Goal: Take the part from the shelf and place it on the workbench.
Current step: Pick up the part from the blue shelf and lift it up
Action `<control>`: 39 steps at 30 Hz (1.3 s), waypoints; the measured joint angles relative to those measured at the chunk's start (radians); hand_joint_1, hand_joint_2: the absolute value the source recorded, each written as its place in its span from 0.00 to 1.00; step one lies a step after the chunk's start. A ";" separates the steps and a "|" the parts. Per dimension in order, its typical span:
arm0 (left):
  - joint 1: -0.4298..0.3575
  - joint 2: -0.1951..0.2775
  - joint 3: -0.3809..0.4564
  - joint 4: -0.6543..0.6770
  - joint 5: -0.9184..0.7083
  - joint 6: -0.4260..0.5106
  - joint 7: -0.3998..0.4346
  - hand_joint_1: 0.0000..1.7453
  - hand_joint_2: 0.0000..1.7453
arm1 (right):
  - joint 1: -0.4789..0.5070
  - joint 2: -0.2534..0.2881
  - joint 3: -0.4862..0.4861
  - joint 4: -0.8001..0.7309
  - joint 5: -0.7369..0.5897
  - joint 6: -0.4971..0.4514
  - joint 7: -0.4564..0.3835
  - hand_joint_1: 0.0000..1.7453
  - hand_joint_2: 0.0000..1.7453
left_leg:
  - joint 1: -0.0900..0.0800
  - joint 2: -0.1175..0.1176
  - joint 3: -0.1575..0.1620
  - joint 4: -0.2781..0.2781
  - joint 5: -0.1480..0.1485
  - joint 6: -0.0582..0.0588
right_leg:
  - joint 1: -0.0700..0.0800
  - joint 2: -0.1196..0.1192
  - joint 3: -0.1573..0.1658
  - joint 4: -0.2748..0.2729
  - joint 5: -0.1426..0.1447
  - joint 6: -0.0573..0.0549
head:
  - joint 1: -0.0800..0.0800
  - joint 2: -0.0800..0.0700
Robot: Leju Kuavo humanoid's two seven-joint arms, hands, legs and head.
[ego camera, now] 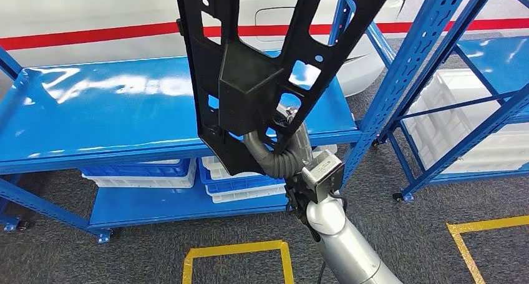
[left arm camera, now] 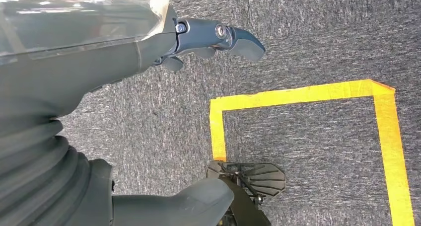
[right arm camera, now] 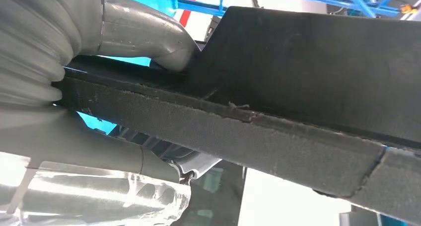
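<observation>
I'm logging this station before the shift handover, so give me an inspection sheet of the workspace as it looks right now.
Surface: blue shelf top, bare and glossy.
Job's things: black part, a perforated panel, held up in front of the shelf.
Clutter: white and blue bins on the lower shelf; white crates in the right rack.
Hands: right hand grips the part's lower end; left hand hangs over the carpet, holding nothing.
Cables: nothing seen.
Surroundings: grey carpet with yellow tape squares; white wall with a red stripe.
</observation>
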 joint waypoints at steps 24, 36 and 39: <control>-0.009 -0.002 0.002 0.000 0.008 0.017 -0.017 0.00 1.00 | 0.007 0.020 -0.006 -0.003 0.049 0.020 -0.027 1.00 1.00 | 0.005 -0.005 0.101 -0.039 -0.061 0.017 | 0.003 -0.003 -0.190 0.146 -0.029 -0.032 | -0.005 0.000; -0.010 -0.004 0.002 0.000 0.001 0.019 -0.015 0.00 1.00 | 0.024 0.015 -0.017 -0.009 0.057 0.019 -0.030 1.00 1.00 | 0.003 -0.008 -0.038 0.021 -0.002 -0.023 | -0.001 -0.003 0.051 -0.087 -0.013 -0.043 | -0.006 0.000; -0.010 -0.005 0.002 0.000 0.001 0.022 -0.010 0.00 1.00 | 0.029 0.017 -0.022 -0.009 0.065 0.020 -0.030 1.00 1.00 | 0.013 -0.013 -0.080 0.188 -0.155 -0.043 | -0.003 -0.006 0.020 -0.085 0.023 -0.060 | -0.010 0.000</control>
